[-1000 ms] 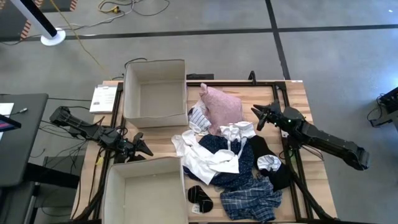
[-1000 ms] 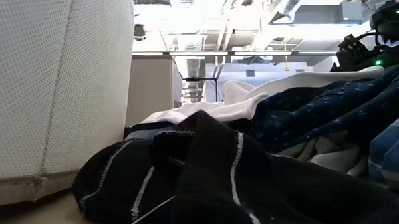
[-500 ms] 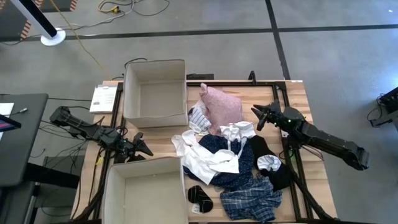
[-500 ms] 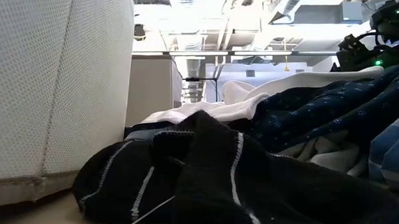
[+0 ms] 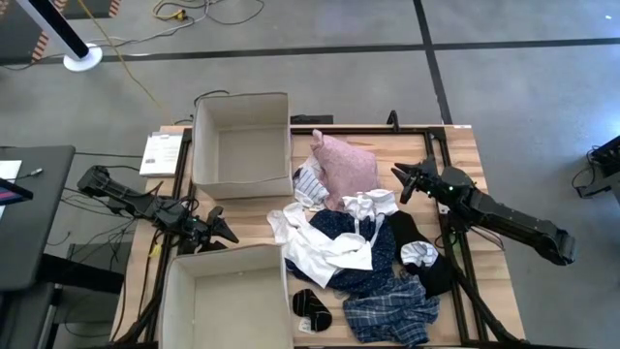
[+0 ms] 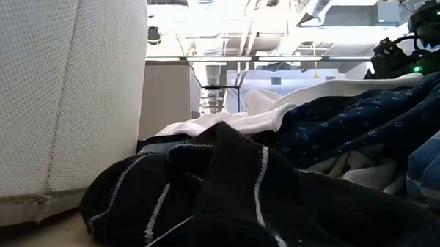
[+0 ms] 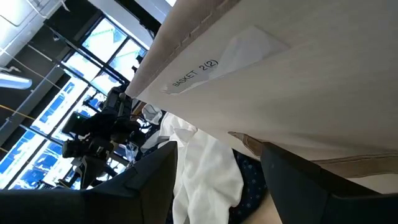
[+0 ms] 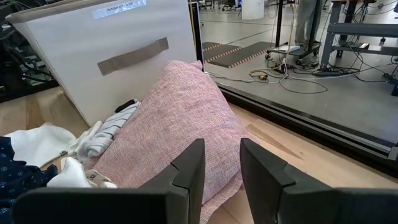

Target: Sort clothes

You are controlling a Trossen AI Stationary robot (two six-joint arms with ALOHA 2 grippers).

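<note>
Both end effectors, left (image 5: pixel 221 231) and right (image 5: pixel 402 180), stand parted, empty; clothes (image 5: pixel 363 257) overlap, hiding lower garments.

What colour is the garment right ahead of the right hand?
Pink, a speckled weave: the pink garment shows best in the right wrist view.

Pink garment (image 8: pixel 180 118) heaped on the wooden counter (image 8: pixel 292 149), leaning against the pale fabric box (image 8: pixel 112 50) with its tan handle strip. Blue-white striped garment (image 8: pixel 112 127) and white cloth (image 8: pixel 37 140) tucked beside the pink garment, navy dotted fabric (image 8: pixel 12 171) just past them. Right end effector (image 8: pixel 219 177) empty before the pink garment, fingers (image 8: pixel 186 174) a little apart.
</note>
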